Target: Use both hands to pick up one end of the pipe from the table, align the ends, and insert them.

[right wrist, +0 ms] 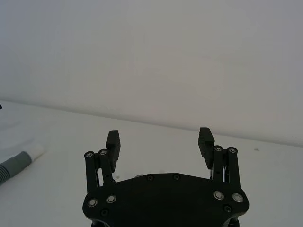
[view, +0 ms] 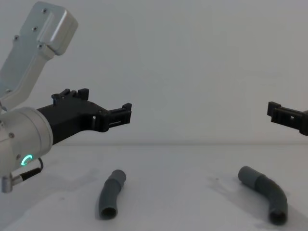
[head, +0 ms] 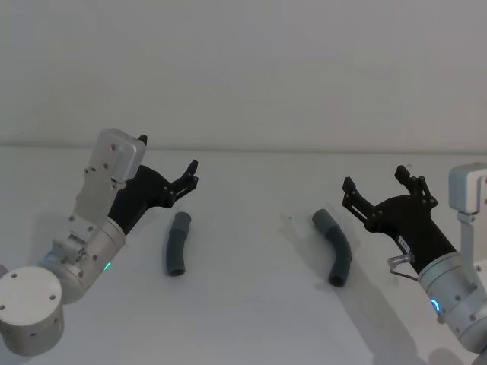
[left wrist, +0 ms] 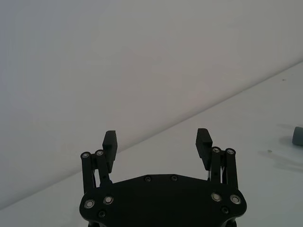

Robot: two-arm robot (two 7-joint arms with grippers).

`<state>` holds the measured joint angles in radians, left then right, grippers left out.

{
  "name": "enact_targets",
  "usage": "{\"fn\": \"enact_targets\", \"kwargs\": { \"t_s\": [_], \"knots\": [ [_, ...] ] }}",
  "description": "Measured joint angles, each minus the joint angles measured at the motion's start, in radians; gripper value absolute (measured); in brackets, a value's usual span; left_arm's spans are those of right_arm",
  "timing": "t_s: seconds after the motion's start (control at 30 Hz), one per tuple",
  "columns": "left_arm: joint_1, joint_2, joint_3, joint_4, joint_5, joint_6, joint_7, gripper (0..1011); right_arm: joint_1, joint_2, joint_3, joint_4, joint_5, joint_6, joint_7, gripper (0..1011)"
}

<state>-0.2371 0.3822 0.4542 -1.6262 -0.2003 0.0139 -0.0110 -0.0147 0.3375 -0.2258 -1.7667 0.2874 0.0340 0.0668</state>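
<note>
The left gripper (head: 185,181) hangs in the air over the left side of the white table (head: 251,327). Its two black fingers are spread wide and hold nothing.

Under it, a bit nearer the robot, lies the left pipe piece (head: 177,245). It is dark grey and a little bent, and it lies flat on the table. Nothing touches it.

The right pipe piece (head: 333,247) is well apart from it. It is bent more and also lies flat on the table.

Just to the right of it, the right gripper (head: 377,186) hangs above the table. Its fingers are wide open too, and it holds nothing. The right wrist view sees a pipe end on the table, with a grey cuff (right wrist: 18,162).

I think the job is right at the start, because both pieces are on the table and no hand has one yet. The step now is to reach for them.

Next, each gripper should go down over its own piece, with one finger on each side. It should squeeze the ribbed middle and leave the ends free. The pieces are round, so they could roll if a finger bumps them. After that, both pieces must be lifted and turned so the end of one piece points into the other piece's open end.
</note>
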Motion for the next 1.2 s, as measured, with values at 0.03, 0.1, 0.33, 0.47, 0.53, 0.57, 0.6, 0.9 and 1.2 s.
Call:
{"fn": "enact_targets", "kwargs": {
  "t_s": [0.03,0.1,0.33,0.47,0.53,0.57,0.6,0.9,1.2],
  "knots": [
    [0.0,0.0,0.0,0.0,0.0,0.0,0.0,1000,0.0,0.0,0.0,0.0,0.0,0.0,0.0,1005],
    [0.0,0.0,0.0,0.0,0.0,0.0,0.0,1000,0.0,0.0,0.0,0.0,0.0,0.0,0.0,1004],
    [0.0,0.0,0.0,0.0,0.0,0.0,0.0,1000,0.0,0.0,0.0,0.0,0.0,0.0,0.0,1004],
    [0.0,0.0,0.0,0.0,0.0,0.0,0.0,1000,0.0,0.0,0.0,0.0,0.0,0.0,0.0,1004],
    [0.0,0.0,0.0,0.0,0.0,0.0,0.0,1000,0.0,0.0,0.0,0.0,0.0,0.0,0.0,1005],
    [0.0,0.0,0.0,0.0,0.0,0.0,0.0,1000,0.0,0.0,0.0,0.0,0.0,0.0,0.0,1006],
    [0.0,0.0,0.0,0.0,0.0,0.0,0.0,1000,0.0,0.0,0.0,0.0,0.0,0.0,0.0,1005],
    [0.0,0.0,0.0,0.0,0.0,0.0,0.0,1000,0.0,0.0,0.0,0.0,0.0,0.0,0.0,1005],
    [0.0,0.0,0.0,0.0,0.0,0.0,0.0,1000,0.0,0.0,0.0,0.0,0.0,0.0,0.0,1004]
  ]
}}
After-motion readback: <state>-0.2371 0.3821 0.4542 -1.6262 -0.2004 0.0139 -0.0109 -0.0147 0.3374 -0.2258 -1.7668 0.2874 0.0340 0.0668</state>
